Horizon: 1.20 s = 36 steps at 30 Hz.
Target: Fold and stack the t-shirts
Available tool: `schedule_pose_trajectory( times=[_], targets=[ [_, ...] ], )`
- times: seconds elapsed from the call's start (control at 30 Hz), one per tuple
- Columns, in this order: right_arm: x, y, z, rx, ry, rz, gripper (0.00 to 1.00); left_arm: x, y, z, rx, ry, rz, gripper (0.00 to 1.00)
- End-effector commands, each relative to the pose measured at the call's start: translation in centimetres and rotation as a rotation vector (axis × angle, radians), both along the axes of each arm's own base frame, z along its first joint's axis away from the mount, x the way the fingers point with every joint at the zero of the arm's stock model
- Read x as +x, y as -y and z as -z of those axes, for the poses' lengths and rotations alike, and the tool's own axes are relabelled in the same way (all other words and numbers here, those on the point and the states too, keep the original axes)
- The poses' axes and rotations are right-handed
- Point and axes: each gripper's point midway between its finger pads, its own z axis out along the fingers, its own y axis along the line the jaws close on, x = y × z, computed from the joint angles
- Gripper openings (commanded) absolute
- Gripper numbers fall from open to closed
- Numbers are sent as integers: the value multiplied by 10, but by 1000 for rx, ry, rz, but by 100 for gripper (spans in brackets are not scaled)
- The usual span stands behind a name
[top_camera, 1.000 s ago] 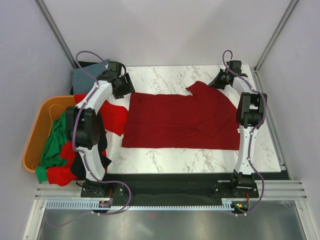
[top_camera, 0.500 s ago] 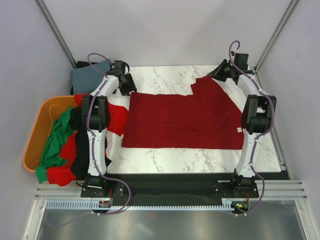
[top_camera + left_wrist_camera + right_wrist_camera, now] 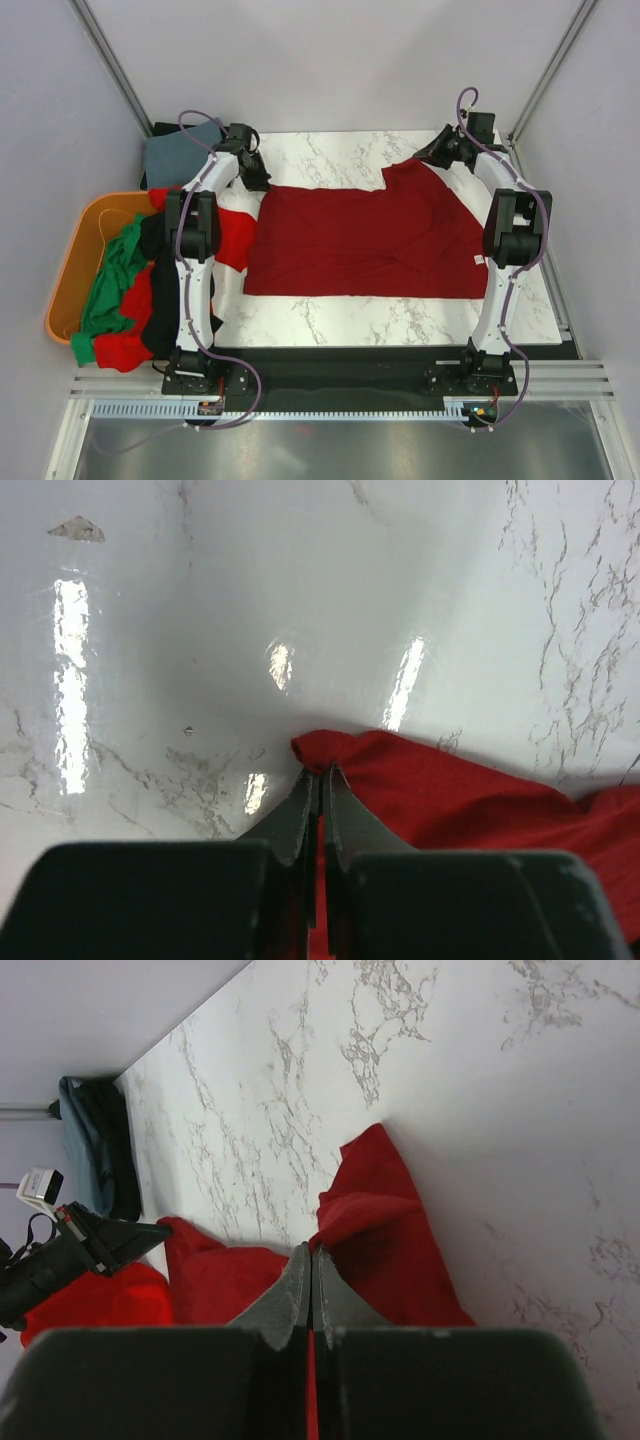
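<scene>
A dark red t-shirt (image 3: pixel 360 240) lies spread flat on the marble table (image 3: pixel 330 150). My left gripper (image 3: pixel 259 181) is at the shirt's far left corner; in the left wrist view its jaws (image 3: pixel 320 771) are shut on that bunched corner of dark red cloth (image 3: pixel 470 800). My right gripper (image 3: pixel 427 160) is at the far right part of the shirt, shut (image 3: pixel 310 1250) on a raised fold of the same cloth (image 3: pixel 385 1245). More t-shirts, green (image 3: pixel 108 290), bright red (image 3: pixel 120 350) and black (image 3: pixel 165 300), are heaped at the left.
An orange tub (image 3: pixel 72 262) at the table's left edge holds the heap. A bright red shirt (image 3: pixel 232 235) pokes out beside the dark red one. A grey-blue cloth (image 3: pixel 175 155) lies at the back left corner. Grey walls close in the sides.
My left gripper has closed on the shirt's far left corner. The right gripper has lifted its fold higher, and the left gripper has come down to the table.
</scene>
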Motion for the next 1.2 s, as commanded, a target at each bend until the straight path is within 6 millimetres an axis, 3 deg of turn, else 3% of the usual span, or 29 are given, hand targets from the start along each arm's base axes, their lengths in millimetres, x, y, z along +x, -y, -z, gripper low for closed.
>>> schedule_pose_trajectory(
  times=[0.0, 0.13, 0.17, 0.23, 0.27, 0.3, 0.33, 0.37, 0.4, 0.43, 0.47, 0.5, 0.53, 0.57, 0.6, 0.63, 0.67, 0.7, 0.73, 0.77, 0.97, 1.17],
  targets=[
    [4, -7, -49, 23, 110, -30, 0, 9, 5, -24, -19, 60, 29, 2],
    [-5, -9, -72, 24, 147, -50, 0, 2, 6, -55, -31, 100, 36, 2],
    [-11, -10, -87, 18, 172, -53, 0, 1, 6, -62, -32, 111, 37, 2],
    [-24, -10, -84, 1, 161, -59, 0, -10, 4, -81, -30, 129, 40, 2],
    [-34, -10, -99, -10, 186, -61, 0, -14, 3, -85, -27, 134, 39, 2],
    [-40, -9, -102, -19, 190, -62, 0, -24, 2, -83, -23, 120, 43, 2],
    [-52, -8, -87, -31, 157, -61, 0, -29, 0, -96, -17, 145, 50, 2],
    [-63, -7, -98, -39, 176, -60, 0, -33, -1, -102, -11, 158, 52, 2],
    [-76, -6, -82, -40, 136, -59, 0, -44, -3, -93, -4, 132, 56, 2],
    [-83, -3, -80, -44, 129, -49, 0, -50, -5, -107, 2, 161, 63, 2],
    [-94, -1, -89, -54, 149, -50, 0, -54, -6, -109, 4, 169, 65, 2],
    [-106, 0, -75, -54, 115, -47, 0, -65, -7, -100, 11, 145, 71, 2],
    [-114, 5, -74, -56, 110, -38, 0, -70, -8, -111, 14, 171, 78, 2],
    [-123, 7, -83, -65, 131, -35, 0, -75, -9, -111, 14, 169, 80, 2],
    [-134, 7, -72, -62, 103, -34, 0, -83, -10, -105, 17, 158, 86, 2],
    [-142, 12, -81, -68, 125, -23, 0, -88, -10, -104, 18, 155, 85, 2],
    [-148, 13, -81, -74, 124, -16, 0, -92, -11, -111, 17, 170, 85, 2],
    [-157, 15, -73, -76, 96, -8, 0, -99, -12, -104, 17, 155, 85, 2],
    [-164, 20, -81, -86, 112, 8, 0, -103, -13, -103, 16, 151, 80, 2],
    [-169, 21, -82, -90, 110, 16, 0, -107, -13, -108, 14, 164, 79, 2],
    [-202, 33, -84, -136, 104, 72, 0, -135, -18, -95, 24, 144, 66, 2],
    [-234, 47, -68, -178, 60, 170, 0, -152, -28, -90, 51, 143, 49, 2]
  ],
)
